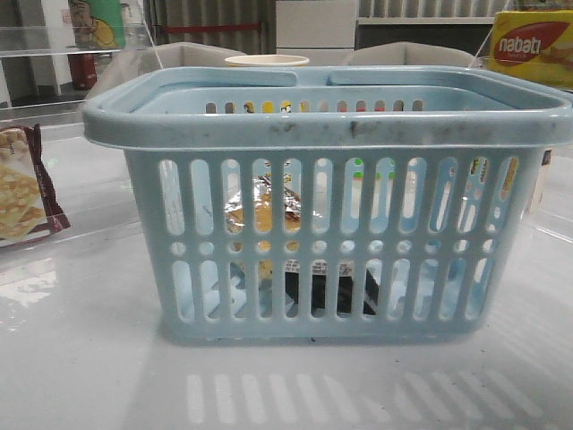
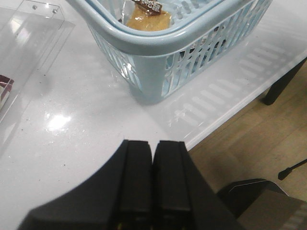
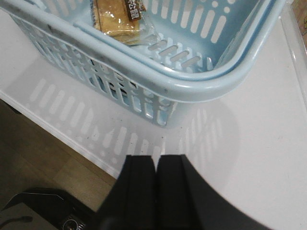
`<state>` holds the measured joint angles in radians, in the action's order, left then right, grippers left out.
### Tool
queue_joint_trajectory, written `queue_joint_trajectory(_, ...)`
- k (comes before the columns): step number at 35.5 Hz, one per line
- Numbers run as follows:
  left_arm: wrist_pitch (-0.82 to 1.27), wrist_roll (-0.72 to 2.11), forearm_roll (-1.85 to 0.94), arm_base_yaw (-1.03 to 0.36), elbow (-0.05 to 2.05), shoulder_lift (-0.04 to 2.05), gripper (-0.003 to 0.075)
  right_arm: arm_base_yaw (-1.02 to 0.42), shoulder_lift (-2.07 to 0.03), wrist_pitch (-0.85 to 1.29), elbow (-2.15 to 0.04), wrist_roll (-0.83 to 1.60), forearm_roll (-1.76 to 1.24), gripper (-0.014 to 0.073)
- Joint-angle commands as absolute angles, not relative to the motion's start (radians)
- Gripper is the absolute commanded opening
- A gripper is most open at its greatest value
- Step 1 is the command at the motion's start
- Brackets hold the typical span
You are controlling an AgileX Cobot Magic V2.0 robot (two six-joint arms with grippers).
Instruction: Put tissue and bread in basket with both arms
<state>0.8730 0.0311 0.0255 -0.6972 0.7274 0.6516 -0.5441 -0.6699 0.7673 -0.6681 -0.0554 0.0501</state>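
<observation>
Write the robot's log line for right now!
bread: in basket | tissue: in basket | left gripper: shut, empty | right gripper: shut, empty

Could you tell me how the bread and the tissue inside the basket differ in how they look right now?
The bread is golden-brown in a crinkly clear bag with a dark label; the tissue is a plain black pack. Through the slots of the front view, the bread shows higher up, while the tissue lies flat and low on the floor. The bread is plain to see in both wrist views; the tissue is not. Both sit inside the light-blue basket.
</observation>
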Motion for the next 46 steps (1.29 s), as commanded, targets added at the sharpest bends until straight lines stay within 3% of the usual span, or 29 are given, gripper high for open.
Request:
queue_joint_trajectory(1, 0.785, 0.023, 0.021, -0.701, 0.744, 0.638, 0.0091, -0.543, -0.666, 0.708, -0.696, -0.044, 0.068, 0.0056)
queue_joint_trajectory(6, 0.711, 0.023, 0.019, -0.598, 0.698, 0.562, 0.0091, -0.543, -0.666, 0.708, -0.696, -0.044, 0.068, 0.0056)
queue_joint_trajectory(15, 0.127, 0.023, -0.007, -0.24, 0.317, 0.28, 0.0091, -0.543, -0.666, 0.708, -0.696, -0.044, 0.068, 0.0056)
queue_joint_trajectory(22, 0.036, 0.023, -0.045, -0.073, 0.091, 0.075, 0.0091, -0.543, -0.666, 0.708, -0.696, -0.044, 0.068, 0.0056)
queue_joint_trajectory(28, -0.025, 0.023, -0.045, -0.055, -0.008, -0.001, 0.0091, -0.543, -0.666, 0.708, -0.696, -0.044, 0.068, 0.0056)
queue_joint_trajectory(46, -0.036, 0.028, -0.045, -0.073, -0.007, -0.024, 0.0091, -0.543, -0.666, 0.709, -0.696, -0.044, 0.068, 0.0056)
